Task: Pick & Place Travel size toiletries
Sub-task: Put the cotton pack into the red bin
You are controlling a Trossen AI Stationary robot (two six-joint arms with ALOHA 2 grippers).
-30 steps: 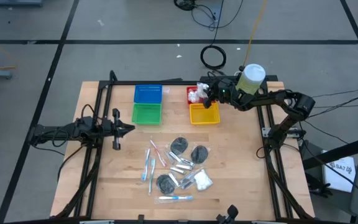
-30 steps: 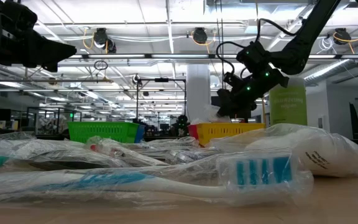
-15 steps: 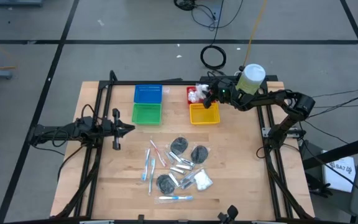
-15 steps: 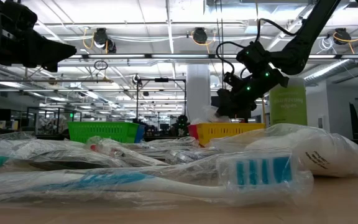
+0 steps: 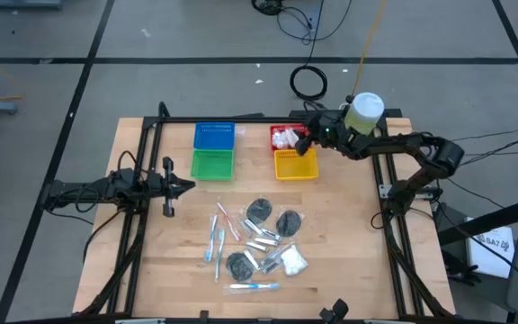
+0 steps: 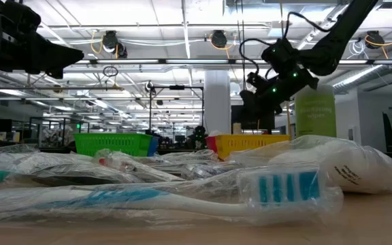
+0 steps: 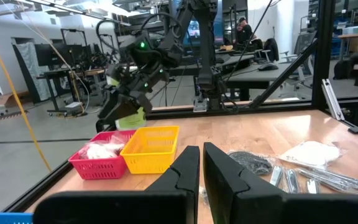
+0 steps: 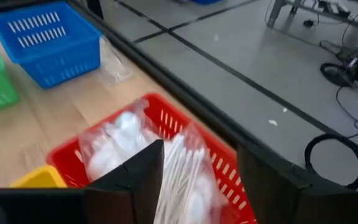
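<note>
**Right gripper spread above the red basket**

While the left arm waits at the table's left side, its left gripper (image 5: 190,186) pressed together and holding nothing, the right gripper (image 5: 302,142) hangs over the far baskets with its fingers (image 8: 129,177) spread apart and nothing between them. Directly beneath that gripper sits the red basket (image 8: 225,177), which holds white puffy packets (image 8: 114,146) in clear wrap. Just beside the gripper, on its near side, stands the yellow basket (image 5: 295,165), touching the red one. Behind the gripper, along its own arm, rises the pale-green canister (image 5: 362,114) with a white lid. Farther off to the gripper's left stand the blue basket (image 5: 214,136) and the green basket (image 5: 211,164), side by side.

Well apart from the right gripper, toward the table's near middle, the remaining travel size toiletries (image 5: 254,238) lie in a loose cluster: toothbrushes (image 5: 214,241) in clear wrap, dark round discs (image 5: 259,210), small silver tubes (image 5: 261,243) and one more white packet (image 5: 293,260). From the left gripper this cluster lies ahead and slightly to one side, on the wooden table (image 5: 340,234).
</note>
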